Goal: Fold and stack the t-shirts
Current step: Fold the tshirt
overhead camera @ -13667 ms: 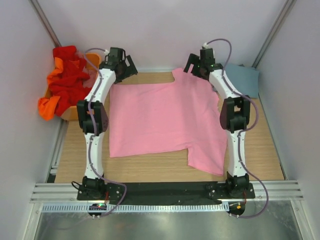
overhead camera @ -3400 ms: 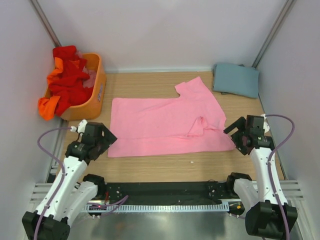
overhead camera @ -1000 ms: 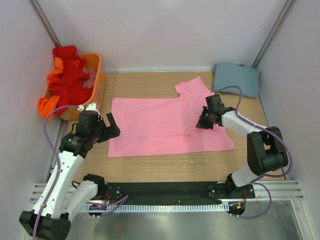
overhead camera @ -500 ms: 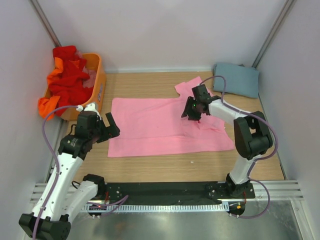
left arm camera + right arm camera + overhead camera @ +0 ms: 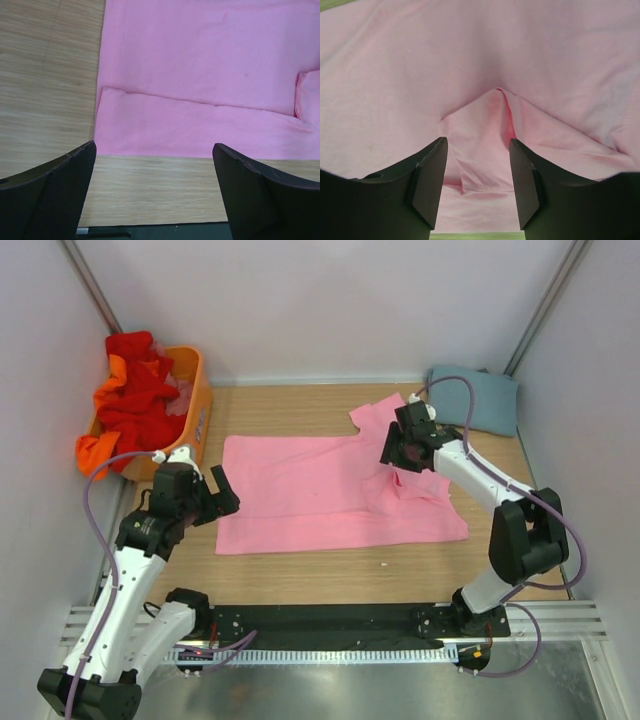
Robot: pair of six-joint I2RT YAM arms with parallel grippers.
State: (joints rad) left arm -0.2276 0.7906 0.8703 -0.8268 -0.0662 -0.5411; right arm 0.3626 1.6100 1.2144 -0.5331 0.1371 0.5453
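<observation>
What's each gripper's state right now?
Left gripper: open, holding nothing.
Right gripper: open over the pink t-shirt, holding nothing.

Overhead; wrists close, prob. over t-shirt (image 5: 310,490).

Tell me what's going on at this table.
Two robot arms are folding a pink t-shirt spread on the table. The right gripper hovers open over a puckered fold near the sleeve. The left gripper hangs open at its near-left corner. A folded grey-blue shirt lies far right. Red and orange shirts fill the basket.
</observation>
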